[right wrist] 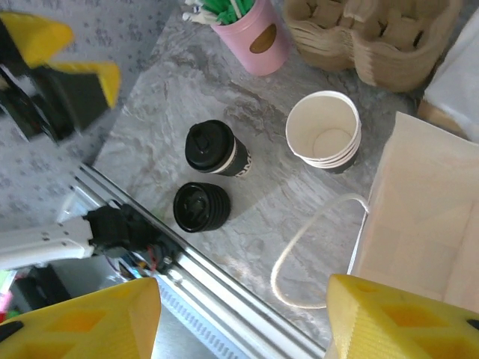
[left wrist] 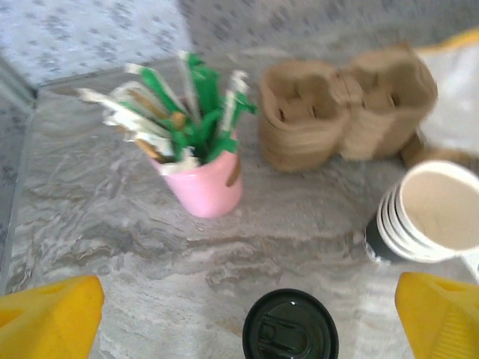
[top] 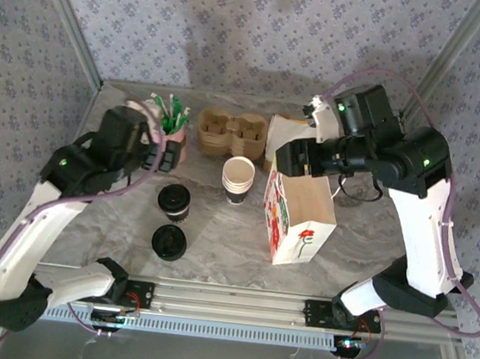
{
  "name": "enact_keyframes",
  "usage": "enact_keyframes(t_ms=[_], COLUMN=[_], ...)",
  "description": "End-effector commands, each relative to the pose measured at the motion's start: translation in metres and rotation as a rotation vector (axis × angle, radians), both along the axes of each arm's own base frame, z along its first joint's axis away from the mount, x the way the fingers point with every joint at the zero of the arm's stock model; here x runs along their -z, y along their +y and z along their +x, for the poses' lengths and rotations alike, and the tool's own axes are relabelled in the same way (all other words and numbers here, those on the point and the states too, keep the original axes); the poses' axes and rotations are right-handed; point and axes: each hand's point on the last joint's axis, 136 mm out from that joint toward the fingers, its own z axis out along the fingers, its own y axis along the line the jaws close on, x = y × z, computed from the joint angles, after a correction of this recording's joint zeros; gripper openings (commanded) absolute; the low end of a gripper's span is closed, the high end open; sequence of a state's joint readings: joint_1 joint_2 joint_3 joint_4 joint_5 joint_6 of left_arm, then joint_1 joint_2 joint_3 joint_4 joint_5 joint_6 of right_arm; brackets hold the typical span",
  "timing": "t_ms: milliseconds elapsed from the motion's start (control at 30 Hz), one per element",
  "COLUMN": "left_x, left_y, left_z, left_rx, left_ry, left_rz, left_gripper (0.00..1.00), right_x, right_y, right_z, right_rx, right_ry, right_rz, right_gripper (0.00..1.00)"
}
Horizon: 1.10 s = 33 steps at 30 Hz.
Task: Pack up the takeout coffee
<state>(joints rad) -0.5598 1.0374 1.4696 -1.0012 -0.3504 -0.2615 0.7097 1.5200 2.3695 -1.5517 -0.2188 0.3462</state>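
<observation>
1 lidded coffee cup (top: 173, 200) upright on table (top: 234, 235), left gripper (left wrist: 247, 295) spread near it, right gripper (right wrist: 243, 299) spread, empty

Bare table (top: 221, 229) separates takeout coffee (top: 173, 200) from cup stack (top: 237, 179) and bag (top: 298, 216).

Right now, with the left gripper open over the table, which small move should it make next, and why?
Probably move the left gripper down over the takeout coffee, without closing yet. Its jaws are open, the cup stands upright just on the near side of it, apart from the stack of white cups, and the paper bag stands ready further right.
</observation>
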Motion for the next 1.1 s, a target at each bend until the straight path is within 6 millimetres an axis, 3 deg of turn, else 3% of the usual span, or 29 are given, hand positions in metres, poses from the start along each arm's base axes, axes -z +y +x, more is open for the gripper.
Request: enact_keyframes(t_ms=[0, 133, 233, 333, 467, 667, 800, 1067], left_x=[0.009, 0.053, 0.088, 0.11, 0.123, 0.124, 0.119, 0.122], left_y=[0.031, 0.065, 0.09, 0.118, 0.145, 0.149, 0.152, 0.142], left_z=[-0.013, -0.036, -0.05, -0.067, -0.089, -0.098, -0.101, -0.095], left_rx=[-0.189, -0.361, -0.478, -0.633, -0.819, -0.831, -0.826, -0.749], left_ry=[0.069, 0.252, 0.333, 0.383, 0.444, 0.413, 0.362, 0.359], left_rz=[-0.105, -0.115, -0.063, -0.053, -0.061, -0.067, -0.076, -0.095], left_gripper=[1.0, 1.0, 1.0, 1.0, 1.0, 1.0, 1.0, 1.0], right_x=[0.009, 0.025, 0.046, 0.072, 0.11, 0.154, 0.178, 0.209], right_y=[0.0, 0.039, 0.077, 0.117, 0.171, 0.234, 0.249, 0.254], right_z=[0.004, -0.01, -0.021, -0.033, -0.043, -0.044, -0.026, 0.017], right_rx=[0.002, -0.113, -0.182, -0.24, -0.295, -0.317, -0.294, -0.219], right_ry=[-0.092, -0.112, -0.079, -0.039, 0.026, 0.11, 0.106, 0.076], right_rz=[-0.163, -0.258, -0.294, -0.326, -0.328, -0.276, -0.299, -0.343], right_gripper=[0.62, 0.58, 0.55, 0.54, 0.51, 0.41, 0.38, 0.43])
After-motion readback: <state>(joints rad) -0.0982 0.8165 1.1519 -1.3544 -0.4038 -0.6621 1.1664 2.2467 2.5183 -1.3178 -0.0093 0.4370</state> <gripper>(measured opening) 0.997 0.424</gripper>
